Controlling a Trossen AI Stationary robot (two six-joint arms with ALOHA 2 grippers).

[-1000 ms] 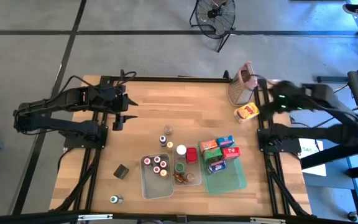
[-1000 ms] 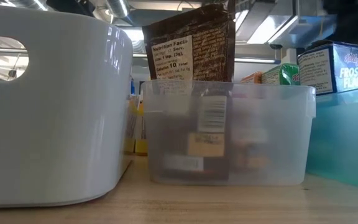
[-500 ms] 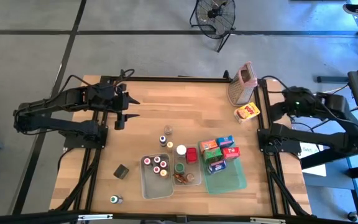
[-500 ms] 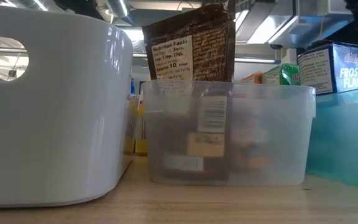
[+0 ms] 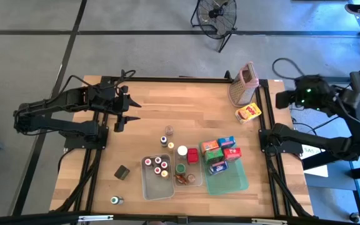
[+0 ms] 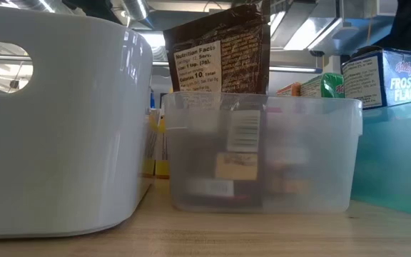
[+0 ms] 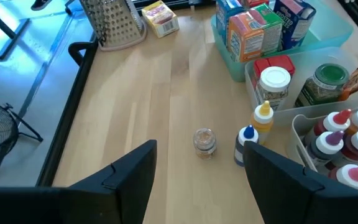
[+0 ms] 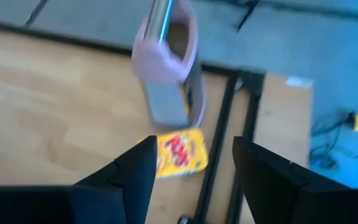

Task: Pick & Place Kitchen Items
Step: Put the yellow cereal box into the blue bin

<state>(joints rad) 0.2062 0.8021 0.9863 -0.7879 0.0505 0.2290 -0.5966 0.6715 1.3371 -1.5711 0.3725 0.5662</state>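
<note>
**Q:** Groceries first: where do they lie?

**A:** Most sit together near the table's (image 5: 155, 106) front middle. Small spice jars (image 5: 157, 165) with red and white caps fill a clear tub (image 5: 156, 189). Beside it, coloured cartons (image 5: 220, 153) stand on a green tray (image 5: 230, 181). A few tiny bottles (image 5: 166, 139) stand loose just behind the tub. One yellow carton (image 5: 247, 112) lies apart at the far right corner, close to a metal grater (image 5: 243, 84) with a pink top. A dark block (image 5: 122, 172) and one green-capped jar (image 5: 114, 200) rest near the front left.

**Q:** And the grippers?

**A:** The left gripper (image 5: 129, 113) hangs above bare wood on the left side, fingers apart, holding nothing. The right gripper (image 8: 191, 168) is above the table's right edge, also spread and empty, looking down on the yellow carton and grater.

**Q:** What could go wrong?

**A:** My judgement: if the right gripper goes for the yellow carton, the grater stands so near that a finger could knock it over. The carton also lies close to the table's edge and frame, so a nudge might push it off. On the left, the loose bottles are small and crowded; closing on one could topple its neighbours.
</note>
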